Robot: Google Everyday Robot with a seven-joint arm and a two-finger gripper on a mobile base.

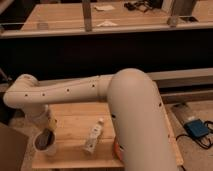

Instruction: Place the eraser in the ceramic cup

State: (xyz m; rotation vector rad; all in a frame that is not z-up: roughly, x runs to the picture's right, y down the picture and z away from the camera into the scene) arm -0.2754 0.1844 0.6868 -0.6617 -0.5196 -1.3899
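The ceramic cup (44,146) is short and white with a dark inside. It stands near the front left corner of the wooden table (75,117). My white arm reaches from the right across to the left, then bends down. My gripper (47,136) is dark and hangs right over the cup's mouth. The eraser does not show as a separate thing; anything at the gripper's tip is hidden by the wrist.
A small white bottle-like object (93,136) lies on the table right of the cup. An orange thing (116,148) peeks out beside my arm. A dark bench runs behind the table. A blue device (197,129) with cables lies on the floor at the right.
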